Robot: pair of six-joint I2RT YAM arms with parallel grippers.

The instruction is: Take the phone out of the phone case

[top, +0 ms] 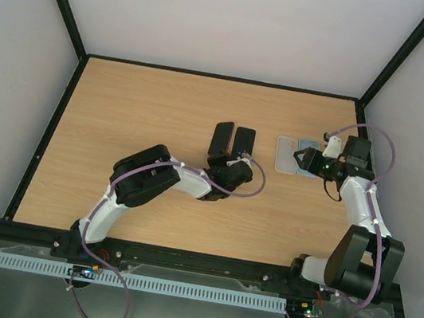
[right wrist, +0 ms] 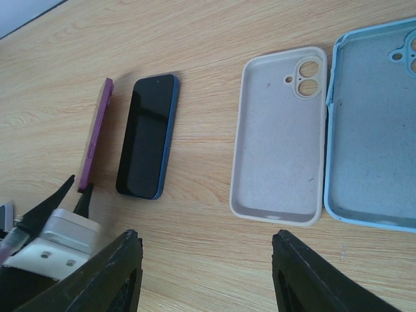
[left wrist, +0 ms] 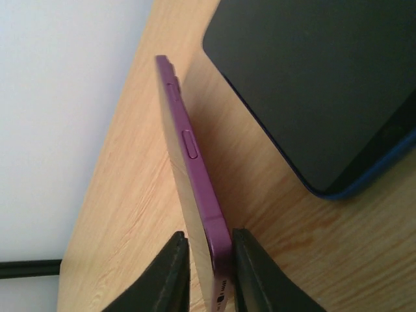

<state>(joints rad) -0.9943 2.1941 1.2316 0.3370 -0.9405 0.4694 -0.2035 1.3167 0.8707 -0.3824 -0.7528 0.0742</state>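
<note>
A purple phone [left wrist: 195, 162] stands on its long edge on the wooden table, and my left gripper [left wrist: 209, 244] is opening around its near end. It shows in the top view [top: 221, 139] and the right wrist view [right wrist: 96, 133]. A dark phone with a blue rim [left wrist: 325, 84] lies flat, screen up, just right of it [top: 243, 141] [right wrist: 148, 136]. An empty beige case [right wrist: 279, 136] [top: 285, 154] and an empty light blue case [right wrist: 374, 130] [top: 308, 148] lie open side up. My right gripper [right wrist: 208, 260] [top: 308, 161] is open and empty, hovering beside the cases.
The wooden table [top: 138, 115] is bounded by white walls and a black frame. The left arm's fingertips [right wrist: 71, 195] show at the lower left of the right wrist view. The cases lie near the table's right edge.
</note>
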